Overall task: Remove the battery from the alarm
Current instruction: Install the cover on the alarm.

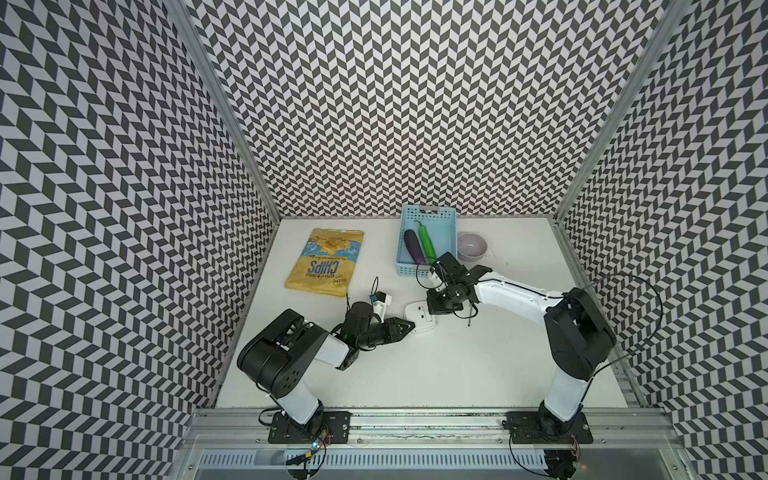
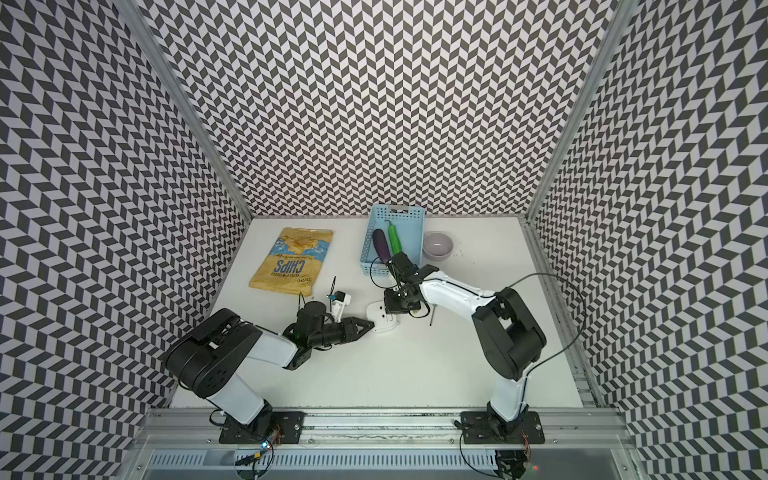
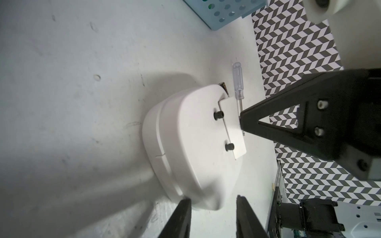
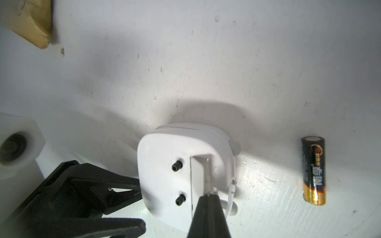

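Note:
The white alarm [image 1: 420, 318] [image 2: 380, 318] lies face down mid-table, with its back and two black knobs up. Its battery compartment [image 4: 203, 164] stands open and empty, the cover lifted. The black-and-gold battery [image 4: 314, 171] lies on the table beside the alarm, and one end of it peeks out behind the alarm [image 3: 285, 88]. My left gripper [image 3: 213, 198] [image 1: 410, 326] is open and straddles the alarm's near corner. One of its fingers touches the rim and the other stands clear. My right gripper [image 4: 210, 194] [image 3: 241, 121] is shut, its tips at the compartment's edge by the cover.
A clear-handled screwdriver [image 3: 237, 82] [image 1: 469, 316] lies just past the alarm. A yellow chips bag [image 1: 326, 262] lies at the back left. A blue basket [image 1: 428, 212] holding an eggplant and a green pepper stands at the back, with a lilac bowl [image 1: 472, 246] next to it.

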Available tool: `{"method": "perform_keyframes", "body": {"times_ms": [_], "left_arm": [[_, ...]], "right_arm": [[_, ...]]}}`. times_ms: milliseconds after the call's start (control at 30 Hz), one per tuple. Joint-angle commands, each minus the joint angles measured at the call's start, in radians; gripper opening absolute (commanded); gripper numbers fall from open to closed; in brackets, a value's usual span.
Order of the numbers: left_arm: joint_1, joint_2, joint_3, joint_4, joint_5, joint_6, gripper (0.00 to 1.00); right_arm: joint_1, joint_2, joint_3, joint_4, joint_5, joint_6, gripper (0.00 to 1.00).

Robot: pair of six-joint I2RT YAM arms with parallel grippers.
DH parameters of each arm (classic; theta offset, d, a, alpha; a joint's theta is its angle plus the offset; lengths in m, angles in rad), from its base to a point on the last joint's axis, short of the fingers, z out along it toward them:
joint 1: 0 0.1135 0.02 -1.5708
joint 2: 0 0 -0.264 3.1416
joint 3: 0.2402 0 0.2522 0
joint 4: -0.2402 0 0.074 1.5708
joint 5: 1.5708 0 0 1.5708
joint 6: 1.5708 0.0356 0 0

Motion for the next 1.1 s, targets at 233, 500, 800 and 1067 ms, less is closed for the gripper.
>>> {"method": "perform_keyframes", "body": {"times_ms": [233,500,800,1067], "left_arm": [[-0.007,0.005,0.024,0.005,-0.008,0.010,0.40],[-0.007,0.014,0.026,0.011,-0.004,0.008,0.40],[-0.008,0.011,0.024,0.008,-0.007,0.008,0.40],[-0.012,0.026,0.020,0.032,0.006,-0.005,0.40]], "right_arm": [[-0.002,0.002,0.021,0.012,-0.027,-0.011,0.00],[-0.001,0.019,0.013,0.015,-0.046,-0.020,0.00],[0.000,0.024,-0.015,0.026,-0.068,-0.023,0.00],[-0.007,0.028,-0.012,0.043,-0.116,0.001,0.00]]}}
